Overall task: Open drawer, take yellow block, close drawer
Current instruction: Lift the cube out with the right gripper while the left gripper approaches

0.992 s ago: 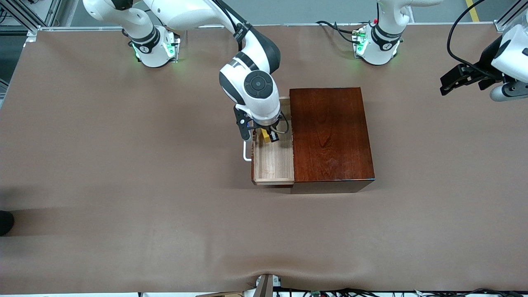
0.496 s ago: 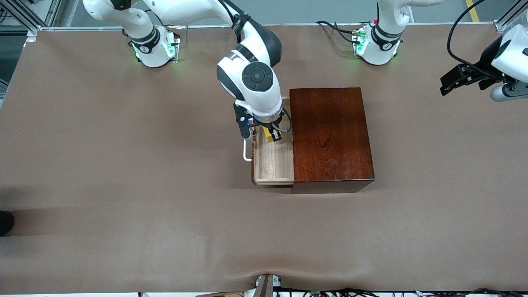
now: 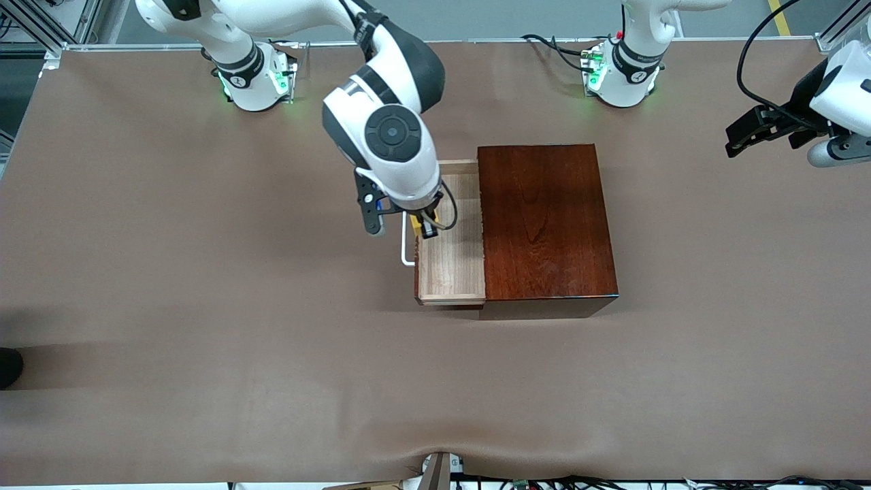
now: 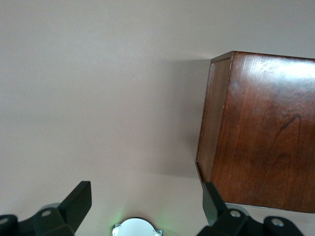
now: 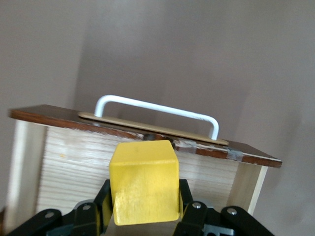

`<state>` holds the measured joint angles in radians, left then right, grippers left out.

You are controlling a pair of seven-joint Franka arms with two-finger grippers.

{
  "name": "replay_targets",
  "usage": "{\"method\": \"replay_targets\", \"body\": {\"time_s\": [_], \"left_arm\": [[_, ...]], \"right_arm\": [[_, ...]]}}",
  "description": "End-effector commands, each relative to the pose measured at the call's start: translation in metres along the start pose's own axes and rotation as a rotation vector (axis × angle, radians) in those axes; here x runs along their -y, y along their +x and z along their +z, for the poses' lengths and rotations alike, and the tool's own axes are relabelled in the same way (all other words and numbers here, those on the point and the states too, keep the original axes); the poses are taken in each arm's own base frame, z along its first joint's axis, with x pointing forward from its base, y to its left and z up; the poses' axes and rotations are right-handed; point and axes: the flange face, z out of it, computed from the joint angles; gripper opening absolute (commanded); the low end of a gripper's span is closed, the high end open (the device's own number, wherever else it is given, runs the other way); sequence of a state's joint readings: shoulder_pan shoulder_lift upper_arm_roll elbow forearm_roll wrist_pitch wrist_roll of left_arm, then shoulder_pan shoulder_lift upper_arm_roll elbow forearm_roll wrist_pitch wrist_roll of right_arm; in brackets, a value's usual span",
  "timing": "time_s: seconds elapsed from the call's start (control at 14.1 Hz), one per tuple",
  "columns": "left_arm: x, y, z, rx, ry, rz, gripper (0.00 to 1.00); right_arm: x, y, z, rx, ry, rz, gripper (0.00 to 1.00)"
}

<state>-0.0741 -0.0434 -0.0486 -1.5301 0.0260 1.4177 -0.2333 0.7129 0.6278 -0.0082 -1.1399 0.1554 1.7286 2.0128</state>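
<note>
The dark reddish-brown wooden box (image 3: 544, 224) stands mid-table with its pale-wood drawer (image 3: 452, 269) pulled out toward the right arm's end, white bar handle (image 3: 406, 248) at its front. My right gripper (image 3: 426, 226) is shut on the yellow block (image 3: 432, 223) and holds it above the drawer's front wall by the handle. In the right wrist view the yellow block (image 5: 143, 183) sits between the fingers, with the drawer (image 5: 74, 157) and handle (image 5: 157, 109) below it. My left gripper (image 3: 755, 133) is open and waits over the table's left-arm end; the box (image 4: 261, 132) shows in its wrist view.
The brown table cover (image 3: 204, 306) spreads wide round the box. The two arm bases (image 3: 255, 78) stand along the edge farthest from the front camera. A small fixture (image 3: 439, 469) sits at the near edge.
My right gripper has risen out of the drawer with the yellow block and moved toward the handle end. The left arm has not moved.
</note>
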Motion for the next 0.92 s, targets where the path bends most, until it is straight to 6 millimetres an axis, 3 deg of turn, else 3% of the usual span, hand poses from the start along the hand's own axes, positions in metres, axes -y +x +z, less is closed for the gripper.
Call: {"method": "replay_targets", "body": {"time_s": [0.0, 0.5, 0.71, 0.85], "left_arm": [[-0.002, -0.003, -0.006, -0.018, 0.000, 0.002, 1.00], [-0.044, -0.005, 0.003, -0.002, 0.009, 0.062, 1.00], [-0.109, -0.007, 0.011, 0.007, 0.010, 0.054, 1.00], [-0.165, -0.011, 0.017, 0.011, 0.001, 0.030, 1.00]], "right_arm": [[0.000, 0.031, -0.038, 0.025, 0.001, -0.055, 0.00], [0.006, 0.142, -0.053, 0.016, -0.195, -0.274, 0.00], [0.004, 0.177, -0.047, 0.063, -0.251, -0.469, 0.00], [0.002, 0.203, -0.055, 0.070, -0.249, -0.453, 0.00]]}}
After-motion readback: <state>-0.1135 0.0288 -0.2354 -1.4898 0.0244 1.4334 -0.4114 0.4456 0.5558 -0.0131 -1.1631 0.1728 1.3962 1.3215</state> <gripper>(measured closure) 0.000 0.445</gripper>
